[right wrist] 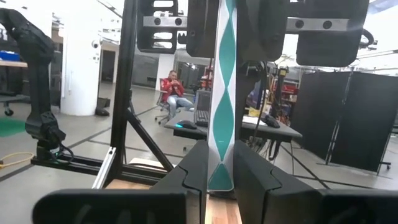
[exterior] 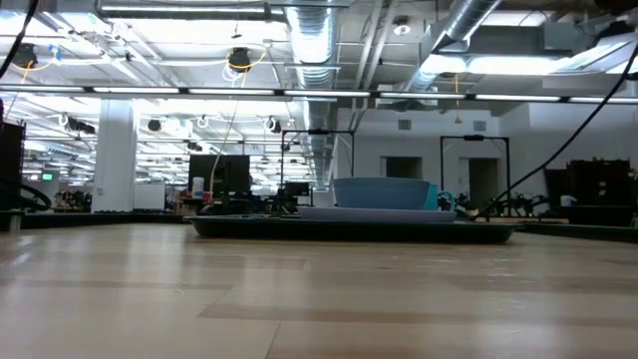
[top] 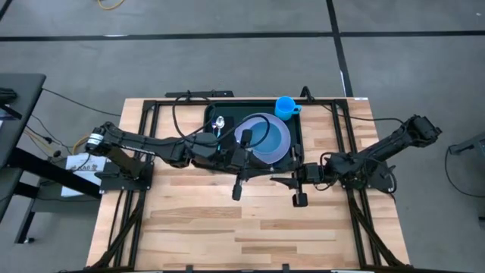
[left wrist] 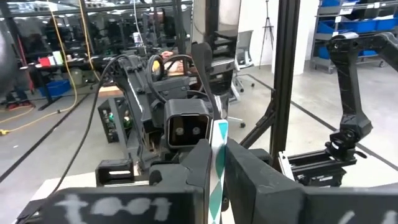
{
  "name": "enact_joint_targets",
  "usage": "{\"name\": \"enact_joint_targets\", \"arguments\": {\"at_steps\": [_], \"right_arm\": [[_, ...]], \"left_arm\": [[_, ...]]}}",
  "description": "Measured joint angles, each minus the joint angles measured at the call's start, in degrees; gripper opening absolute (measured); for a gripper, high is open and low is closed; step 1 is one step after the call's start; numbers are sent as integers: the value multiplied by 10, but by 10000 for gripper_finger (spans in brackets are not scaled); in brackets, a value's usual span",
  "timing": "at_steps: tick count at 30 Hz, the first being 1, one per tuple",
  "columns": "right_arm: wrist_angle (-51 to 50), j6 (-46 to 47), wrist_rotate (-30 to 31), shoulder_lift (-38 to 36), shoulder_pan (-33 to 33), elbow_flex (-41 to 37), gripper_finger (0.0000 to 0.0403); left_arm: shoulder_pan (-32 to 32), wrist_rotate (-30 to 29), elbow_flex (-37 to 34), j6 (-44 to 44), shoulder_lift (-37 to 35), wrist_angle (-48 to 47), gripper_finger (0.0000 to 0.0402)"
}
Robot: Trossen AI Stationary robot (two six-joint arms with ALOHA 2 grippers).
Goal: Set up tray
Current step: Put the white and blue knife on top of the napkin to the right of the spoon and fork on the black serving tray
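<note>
The large dark green rectangular plastic tray (top: 297, 133) with its raised rim lies flat at the far middle of the wooden table (top: 227, 227). It looks stiff and light in itself, but it is loaded, so it would likely tip or shed its load if lifted by one edge. The bare rim is probably the only sound place to take hold, best from two opposite sides at once, and smooth plastic may slip in narrow fingers.

On the tray, a lavender round plate (top: 282, 148) carries a grey-blue bowl (top: 265, 136). A bright blue cup (top: 286, 106) stands at the tray's far right corner, and a silver metal spoon (top: 218, 123) lies at the tray's left side beside the plate. All of these sit loose and could slide.

The left gripper (top: 238, 180) hangs over the tray's near edge, its fingers (left wrist: 245, 177) pressed together on a thin teal-and-white patterned strip (left wrist: 217, 158). The right gripper (top: 298, 184) hovers just off the tray's near right corner, its fingers (right wrist: 255, 174) slightly apart at the same teal-and-white strip (right wrist: 222, 93).

Both arms crowd the tray's near edge, and the left arm crosses the tray's left side, so that side is poorly open to a grasp.
</note>
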Motion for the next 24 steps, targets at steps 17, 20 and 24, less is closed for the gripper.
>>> {"name": "enact_joint_targets", "arguments": {"at_steps": [17,20,24], "right_arm": [[-2,13,14,2,-1,0,78],[-1,36,72,2,0,0,88],[0,39,109,2,0,0,110]], "left_arm": [[0,-2,0,-4,0,-3,9],[1,-6,0,-4,0,-3,11],[2,-9,0,0,0,-5,11]]}}
